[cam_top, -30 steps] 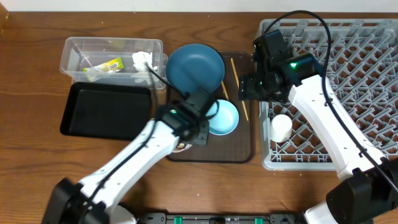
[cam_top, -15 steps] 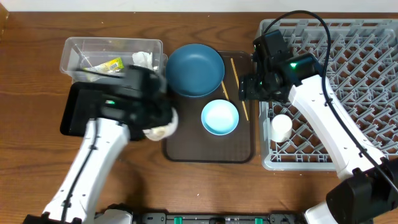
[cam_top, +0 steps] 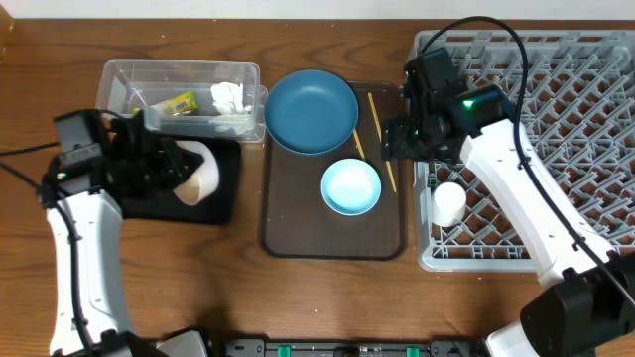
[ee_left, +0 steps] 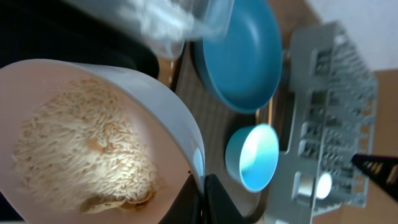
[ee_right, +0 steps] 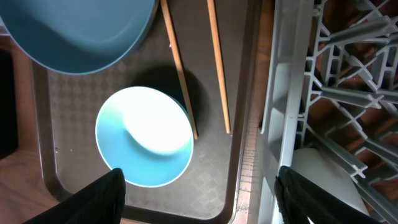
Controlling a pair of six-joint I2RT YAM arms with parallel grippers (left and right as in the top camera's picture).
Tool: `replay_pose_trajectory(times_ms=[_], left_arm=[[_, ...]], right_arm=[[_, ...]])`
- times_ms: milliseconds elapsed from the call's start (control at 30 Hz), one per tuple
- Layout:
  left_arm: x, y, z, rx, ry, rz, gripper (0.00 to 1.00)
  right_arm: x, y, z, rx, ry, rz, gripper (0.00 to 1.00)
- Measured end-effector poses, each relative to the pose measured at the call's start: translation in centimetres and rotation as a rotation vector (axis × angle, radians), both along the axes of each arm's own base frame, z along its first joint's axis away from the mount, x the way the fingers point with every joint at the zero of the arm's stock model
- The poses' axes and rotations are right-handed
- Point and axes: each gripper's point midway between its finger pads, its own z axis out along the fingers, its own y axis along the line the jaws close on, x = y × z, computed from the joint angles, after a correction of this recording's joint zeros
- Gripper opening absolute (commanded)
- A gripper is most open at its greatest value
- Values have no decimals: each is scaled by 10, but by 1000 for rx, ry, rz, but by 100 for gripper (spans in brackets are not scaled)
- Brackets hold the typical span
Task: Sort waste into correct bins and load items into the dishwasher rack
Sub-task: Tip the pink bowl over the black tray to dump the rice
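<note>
Left gripper (ee_left: pixel 204 198) pinches the white bowl (cam_top: pixel 201 171) by its rim, holding it tipped on its side over the black tray (cam_top: pixel 223 198), mouth facing my wrist, rice (ee_left: pixel 81 155) heaped inside.

— Where is the left arm?
— It rises along the table's left edge. Its left gripper (cam_top: pixel 171 164) is turned rightward, jaws pinched on the rim of the tilted white bowl (cam_top: pixel 201 171).
— And the right?
— It reaches from the front right corner toward the far edge. The right gripper (cam_top: pixel 395 139) points down, fingers spread wide.
</note>
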Motion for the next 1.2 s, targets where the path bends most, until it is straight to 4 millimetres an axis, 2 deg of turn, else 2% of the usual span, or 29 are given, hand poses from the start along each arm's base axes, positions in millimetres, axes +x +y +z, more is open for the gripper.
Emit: replay_pose_trajectory(times_ms=[100, 267, 433, 600, 900, 1200], left_arm=[[11, 11, -1, -61, -34, 10, 6], [29, 22, -17, -244, -51, 5, 6], [35, 31, -28, -487, -41, 19, 6], [36, 47, -28, -673, -68, 52, 6], [31, 73, -17, -764, -110, 116, 6], [30, 75, -14, -812, -82, 143, 6]], right_arm=[[0, 0, 0, 0, 0, 0, 75], [0, 0, 0, 0, 0, 0, 76], [0, 0, 0, -2, 1, 6, 76], [0, 0, 0, -4, 0, 11, 76], [0, 0, 0, -6, -2, 18, 76], [0, 0, 0, -6, -2, 19, 76]])
